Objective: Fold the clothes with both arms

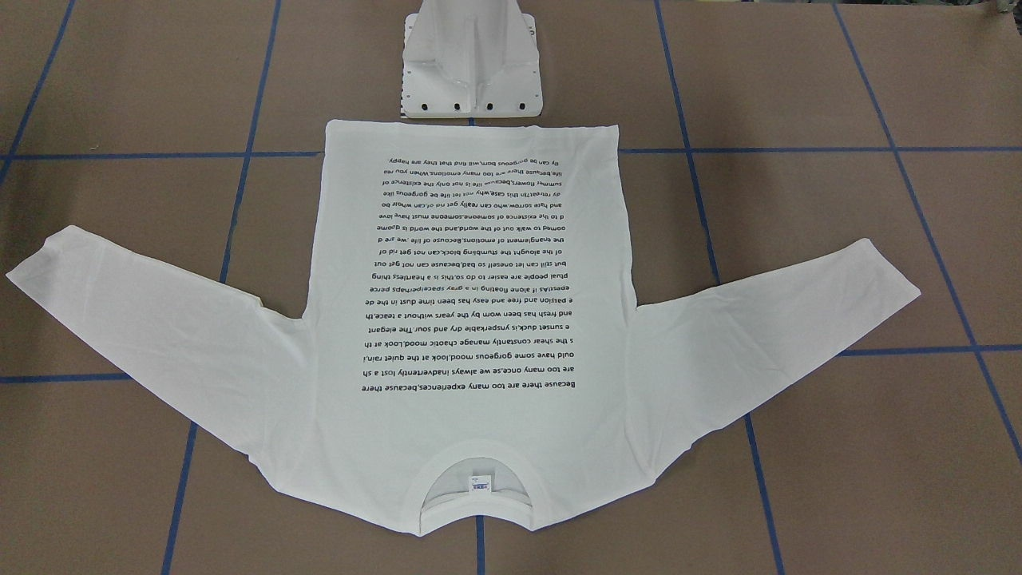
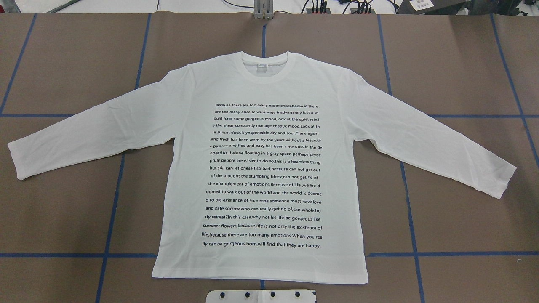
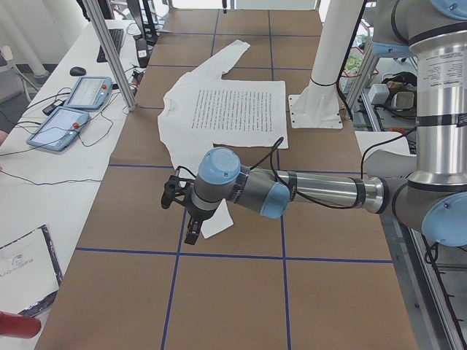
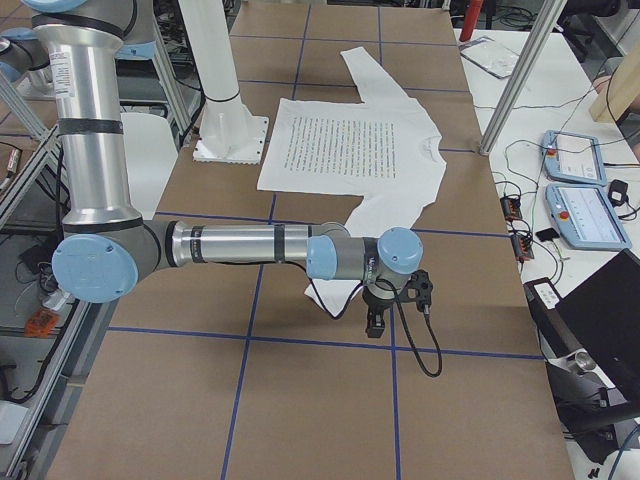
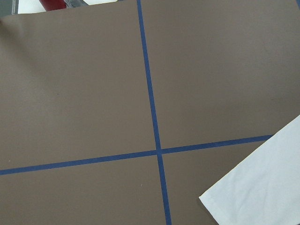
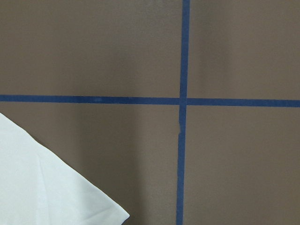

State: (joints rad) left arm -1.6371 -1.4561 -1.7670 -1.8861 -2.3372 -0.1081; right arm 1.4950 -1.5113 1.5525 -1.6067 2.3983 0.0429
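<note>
The white long-sleeved T-shirt point(image 2: 261, 168) lies flat on the brown table, printed text up, sleeves spread to both sides, collar point(image 2: 264, 66) on the far side from the robot. It also shows in the front-facing view point(image 1: 471, 319). My left gripper point(image 3: 191, 233) hangs just above the left sleeve's cuff point(image 3: 217, 224); it is wide open. My right gripper point(image 4: 376, 324) hangs just beyond the right sleeve's cuff point(image 4: 330, 292); it is wide open too. Each wrist view shows a cuff corner, left point(image 5: 262, 187) and right point(image 6: 47, 183), and no fingers.
The white metal pedestal point(image 1: 471, 72) stands just behind the shirt's hem. Blue tape lines point(image 2: 109, 210) grid the table. A side table with tablets point(image 3: 62, 127) and aluminium posts point(image 3: 109, 51) runs along the far long edge.
</note>
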